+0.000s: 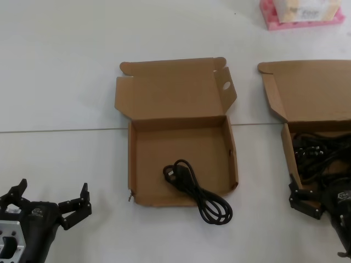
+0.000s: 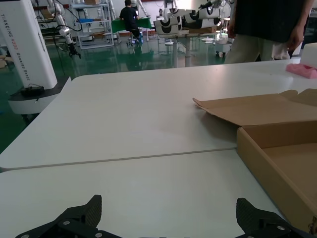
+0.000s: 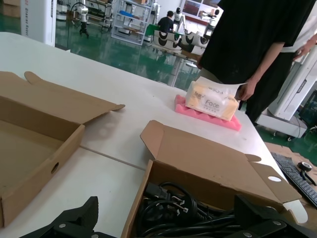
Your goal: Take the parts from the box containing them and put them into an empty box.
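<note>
A box with a hole-punched flap (image 1: 181,159) lies open mid-table. One black cord (image 1: 195,189) lies in it, its loop over the front edge onto the table. The box at the right edge holds a tangle of black cords (image 1: 318,156), also seen in the right wrist view (image 3: 183,208). My right gripper (image 1: 308,200) is open low over that box's near left corner, astride its wall (image 3: 168,213). My left gripper (image 1: 52,194) is open and empty above the table, left of the middle box (image 2: 171,218).
A pink foam tray (image 1: 301,19) with a tissue pack stands at the far right (image 3: 210,106). A person (image 3: 257,44) stands beyond the table's far edge. A seam (image 1: 60,131) crosses the white table. The middle box's wall (image 2: 277,158) is close on my left gripper's side.
</note>
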You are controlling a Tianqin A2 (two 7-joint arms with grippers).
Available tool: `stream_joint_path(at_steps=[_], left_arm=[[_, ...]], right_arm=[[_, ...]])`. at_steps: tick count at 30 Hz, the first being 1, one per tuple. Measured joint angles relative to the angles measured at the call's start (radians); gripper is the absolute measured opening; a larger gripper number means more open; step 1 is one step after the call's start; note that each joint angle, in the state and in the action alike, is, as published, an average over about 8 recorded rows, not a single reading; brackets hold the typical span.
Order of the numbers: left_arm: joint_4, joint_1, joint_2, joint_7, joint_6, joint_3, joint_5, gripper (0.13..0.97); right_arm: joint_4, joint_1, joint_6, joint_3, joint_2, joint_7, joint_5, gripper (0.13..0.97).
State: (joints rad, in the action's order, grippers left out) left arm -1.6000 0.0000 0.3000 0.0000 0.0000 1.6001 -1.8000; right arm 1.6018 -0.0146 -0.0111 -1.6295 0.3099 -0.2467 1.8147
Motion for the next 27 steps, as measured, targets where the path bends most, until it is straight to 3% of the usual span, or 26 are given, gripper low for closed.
stream_joint_path(at_steps=[27], left_arm=[[0.0,0.0,0.0,0.0,0.0,0.0,0.0,0.966]], right_arm=[[0.0,0.0,0.0,0.0,0.0,0.0,0.0,0.966]])
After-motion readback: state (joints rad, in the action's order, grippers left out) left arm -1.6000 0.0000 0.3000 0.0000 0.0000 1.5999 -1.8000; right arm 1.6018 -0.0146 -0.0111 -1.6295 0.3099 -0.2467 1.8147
